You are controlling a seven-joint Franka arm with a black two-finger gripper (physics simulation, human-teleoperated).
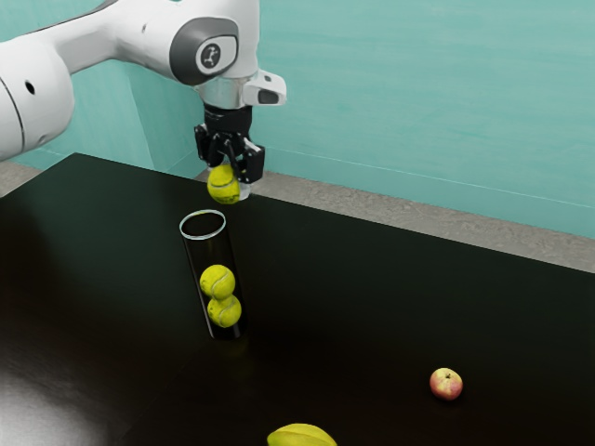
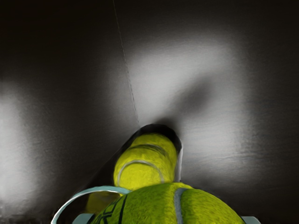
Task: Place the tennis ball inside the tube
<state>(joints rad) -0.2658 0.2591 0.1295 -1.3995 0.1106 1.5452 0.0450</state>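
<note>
Two tennis balls (image 1: 218,282) in clear tube (image 1: 203,239); third ball (image 1: 223,186) pinched in gripper (image 1: 229,177), held higher. Step: alignment, apparently. Next: centre over mouth, lower, release.

Pale glare pools on the dark table (image 2: 219,65), with a soft shadow inside.

Place: indoor room, exact use cannot be told
Wall (image 1: 418,93): coloured teal
Floor (image 1: 418,218): mottled grey
Table (image 1: 418,297): finished dark

No legible text: partial dark lettering (image 2: 111,214) on held tennis ball (image 2: 156,205); emblem (image 1: 212,56) on arm (image 1: 189,48).
</note>
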